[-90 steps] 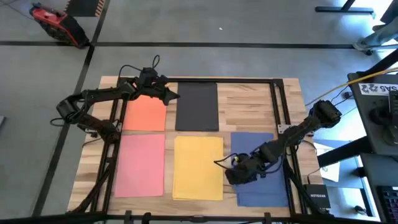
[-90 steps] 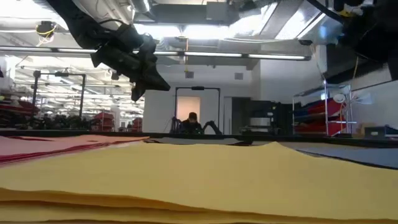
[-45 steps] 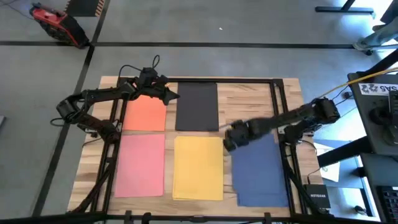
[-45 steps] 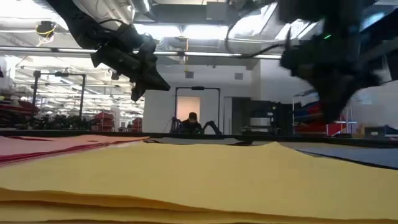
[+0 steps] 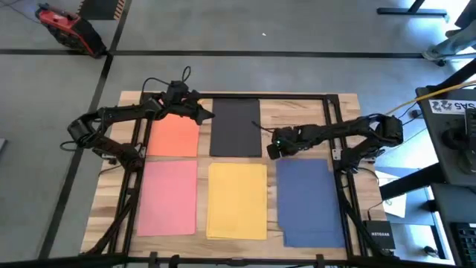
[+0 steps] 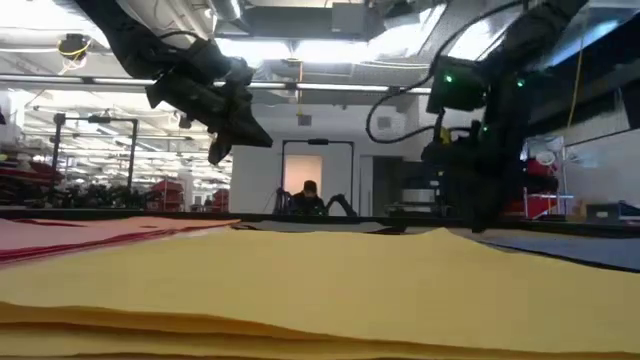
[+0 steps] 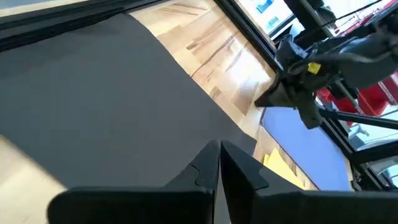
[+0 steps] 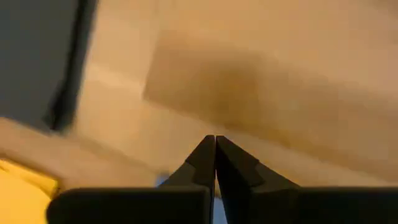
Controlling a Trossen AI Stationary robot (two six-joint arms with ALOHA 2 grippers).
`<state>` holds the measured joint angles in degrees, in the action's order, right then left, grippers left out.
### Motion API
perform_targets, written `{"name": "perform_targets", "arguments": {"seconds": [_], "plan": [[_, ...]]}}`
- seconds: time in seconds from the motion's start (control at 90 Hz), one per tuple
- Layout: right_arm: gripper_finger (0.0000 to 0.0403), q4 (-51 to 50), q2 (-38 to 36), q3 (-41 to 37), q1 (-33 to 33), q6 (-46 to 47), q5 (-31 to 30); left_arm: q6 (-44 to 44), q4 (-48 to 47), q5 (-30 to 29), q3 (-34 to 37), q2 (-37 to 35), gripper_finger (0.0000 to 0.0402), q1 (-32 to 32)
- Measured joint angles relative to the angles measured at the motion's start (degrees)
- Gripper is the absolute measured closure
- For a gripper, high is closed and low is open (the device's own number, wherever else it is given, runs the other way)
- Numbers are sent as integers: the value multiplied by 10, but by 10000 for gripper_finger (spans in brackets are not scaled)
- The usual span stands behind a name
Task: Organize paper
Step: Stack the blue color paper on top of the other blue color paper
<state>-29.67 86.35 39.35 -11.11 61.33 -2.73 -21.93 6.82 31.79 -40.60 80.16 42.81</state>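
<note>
Two grippers, both pinched shut on nothing. Right gripper (image 5: pixel 272 151) low over bare wood at the far left corner of the blue sheet (image 5: pixel 309 201), fingertips (image 8: pixel 214 152) pressed together, near the black sheet (image 5: pixel 236 127) and the yellow sheet (image 5: pixel 237 201). Left gripper (image 5: pixel 209 115) hanging above the seam between the orange sheet (image 5: pixel 175 134) and the black one, likewise clenched and empty. Pink sheet (image 5: pixel 168 197) near the front left, well apart from both. Likely trouble: closed tips dragged along the blue edge, crumpling or skewing it, or nudging the yellow neighbour out of line. Also possible: sliding over thin paper lying flat on the wooden table (image 5: pixel 297 123) without ever catching an edge.
</note>
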Motion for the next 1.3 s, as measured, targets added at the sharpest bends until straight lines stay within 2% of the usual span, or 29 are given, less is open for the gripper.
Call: {"name": "perform_targets", "arguments": {"seconds": [0.533, 0.956, 1.078, 1.3], "plan": [[403, -4, -1, -11, 118, 95, 17, -2, -7, 0, 0, 0, 402, 0], [403, -16, -23, -9, 139, 134, 24, 2, -6, 0, 0, 0, 402, 0], [403, -6, -46, 13, 139, 135, 17, 2, -7, 0, 0, 0, 402, 0], [403, 4, -46, 49, 159, 148, -3, -1, -8, 0, 0, 0, 402, 0]]}}
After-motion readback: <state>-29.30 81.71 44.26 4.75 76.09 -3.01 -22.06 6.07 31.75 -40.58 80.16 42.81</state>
